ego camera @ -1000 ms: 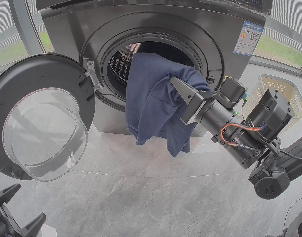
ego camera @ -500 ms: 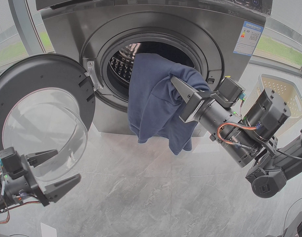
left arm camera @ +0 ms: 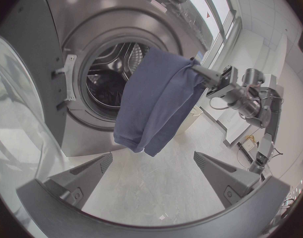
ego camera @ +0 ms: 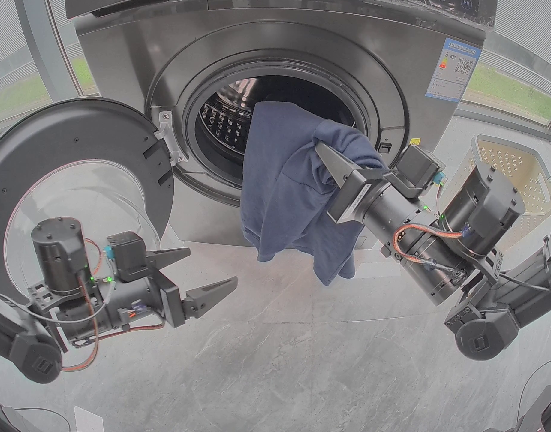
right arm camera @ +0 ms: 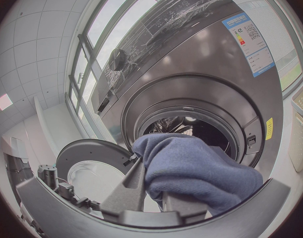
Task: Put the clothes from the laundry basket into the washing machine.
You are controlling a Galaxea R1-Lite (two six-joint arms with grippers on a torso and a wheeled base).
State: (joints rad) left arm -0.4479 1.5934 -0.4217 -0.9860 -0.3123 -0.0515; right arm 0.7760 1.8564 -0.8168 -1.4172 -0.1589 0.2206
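A dark blue garment [ego camera: 287, 187] [left arm camera: 154, 96] [right arm camera: 197, 169] hangs in front of the washing machine's open drum mouth [ego camera: 227, 121], its lower end dangling above the floor. My right gripper [ego camera: 323, 151] [left arm camera: 194, 68] is shut on the garment's upper fold, just outside the drum rim. My left gripper [ego camera: 212, 271] [left arm camera: 151, 159] stands open low at the left, below the round door, apart from the cloth, with nothing between its fingers. Dark clothing [left arm camera: 103, 90] lies inside the drum. The beige laundry basket [ego camera: 521, 175] stands to the right of the machine.
The machine's round door [ego camera: 65, 205] is swung wide open to the left, close behind my left arm. Grey tiled floor [ego camera: 287, 343] spreads in front of the machine. Windows run behind it.
My left arm has come out from the bottom left corner and swung right toward the hanging garment, fingers open. The right gripper with the garment shifted slightly right and lower.
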